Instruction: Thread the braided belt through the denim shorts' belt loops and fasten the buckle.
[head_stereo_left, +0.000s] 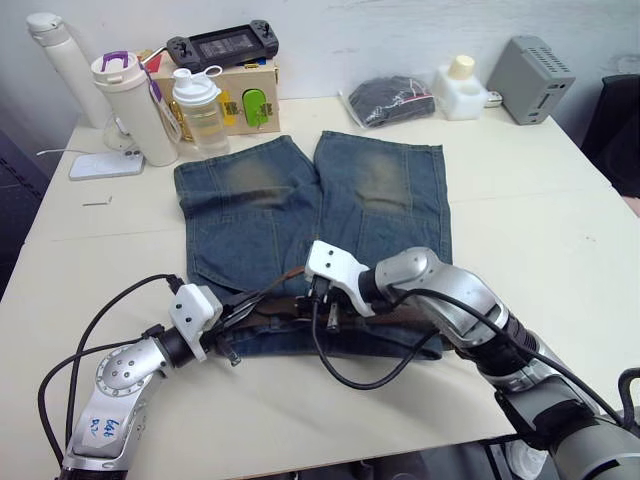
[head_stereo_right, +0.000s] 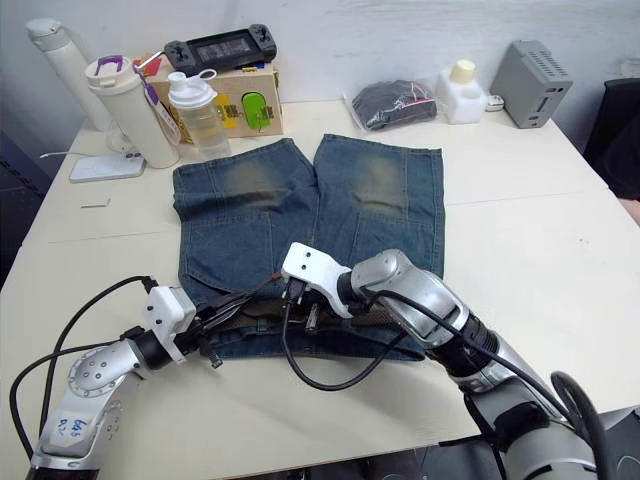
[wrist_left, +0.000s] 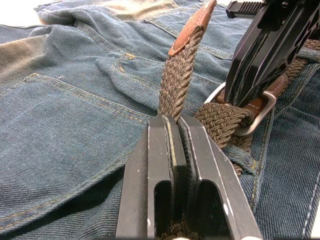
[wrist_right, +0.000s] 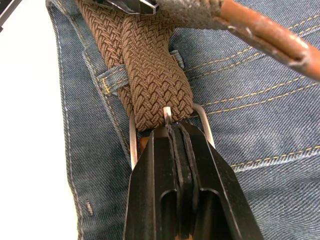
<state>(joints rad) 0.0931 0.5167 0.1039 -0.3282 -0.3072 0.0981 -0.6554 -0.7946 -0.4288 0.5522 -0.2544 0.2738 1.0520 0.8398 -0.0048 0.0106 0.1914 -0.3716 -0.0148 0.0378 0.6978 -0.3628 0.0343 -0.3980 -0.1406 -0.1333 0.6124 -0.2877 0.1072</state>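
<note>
Denim shorts (head_stereo_left: 310, 215) lie flat on the table (head_stereo_left: 520, 200), waistband toward its near edge. My left gripper (wrist_left: 172, 122) pinches the braided belt (wrist_left: 176, 82), leather tip raised. My right gripper (wrist_right: 172, 131) is clamped on the buckle (wrist_right: 200, 117). Belt's long axis follows the waistband, mostly hidden beneath my arms. No legible writing.

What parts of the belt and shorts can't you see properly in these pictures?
- Buckle, right wrist view: the right gripper covers its near half, so what the fingers pinch is unclear.
- Braided belt, left wrist view: the pinched stretch disappears between the left gripper fingers.
- Belt loops: two show; in the eye views both arms cover the denim shorts' waistband, so the threaded count is unknown.
</note>
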